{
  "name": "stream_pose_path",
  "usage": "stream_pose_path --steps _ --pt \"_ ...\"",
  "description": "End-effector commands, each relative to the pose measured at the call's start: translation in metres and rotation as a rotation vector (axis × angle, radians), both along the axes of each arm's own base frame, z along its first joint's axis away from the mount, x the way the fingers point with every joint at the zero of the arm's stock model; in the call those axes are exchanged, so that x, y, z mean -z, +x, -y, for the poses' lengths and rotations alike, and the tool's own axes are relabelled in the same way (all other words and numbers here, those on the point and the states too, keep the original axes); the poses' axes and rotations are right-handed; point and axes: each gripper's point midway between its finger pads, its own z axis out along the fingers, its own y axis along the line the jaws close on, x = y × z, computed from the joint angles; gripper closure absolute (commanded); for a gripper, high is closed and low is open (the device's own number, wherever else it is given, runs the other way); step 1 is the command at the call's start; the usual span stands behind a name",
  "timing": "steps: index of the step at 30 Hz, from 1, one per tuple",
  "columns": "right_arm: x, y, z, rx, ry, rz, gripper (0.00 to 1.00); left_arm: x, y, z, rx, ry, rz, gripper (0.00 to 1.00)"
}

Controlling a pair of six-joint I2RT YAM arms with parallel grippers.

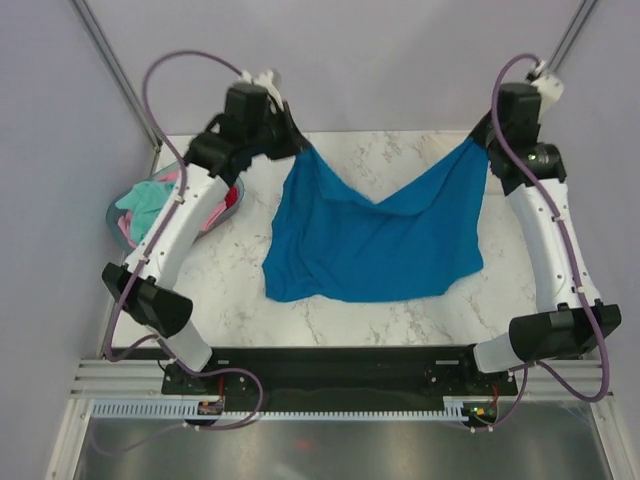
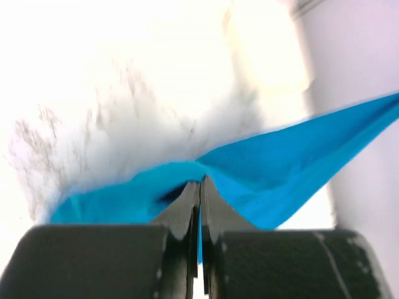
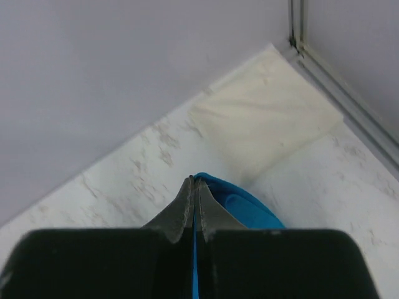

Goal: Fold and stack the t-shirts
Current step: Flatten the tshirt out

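- The bright blue t-shirt (image 1: pixel 375 235) hangs by its two upper corners and drapes down onto the counter (image 1: pixel 240 290). It lies to the right of the basket (image 1: pixel 113 212) and apart from it, with its lower part rumpled on the marble.
- The left claw (image 2: pixel 200 184) is pressed together, pinching a blue cloth edge. The right claw (image 3: pixel 194 182) is likewise pinched shut on the other upper corner.
- The step in hand looks like spreading the shirt flat before the first fold.
- To do it well, draw the two corners apart evenly and at one height until the dip in the middle is gone. Then lower the cloth while dragging it so the crumpled hem smooths out.
- Move gently, because each claw holds only a little cloth and a jerk could pull it free.
- Steer the cloth away from the basket, where the mint and pink shirts (image 1: pixel 145 205) are heaped.
- A folded cream shirt (image 3: pixel 265 118) lies in the far corner of the counter on the side opposite the basket. That is probably where the stack goes.
- Both arms reach far forward with elbows bowed outward and wrists raised over the counter's far edge. The left wrist is just beyond the basket, the right one well across from it.
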Motion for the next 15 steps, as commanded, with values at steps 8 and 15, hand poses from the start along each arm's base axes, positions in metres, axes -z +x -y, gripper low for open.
stream_pose_path --steps 8,15 --pt "-0.158 -0.074 0.008 -0.033 0.103 0.406 1.0 -0.1 -0.068 -0.045 0.069 -0.082 0.094 0.98" --pt "0.012 -0.131 -0.017 -0.146 0.178 0.064 1.0 0.077 -0.148 -0.055 0.11 -0.098 -0.264 0.98"
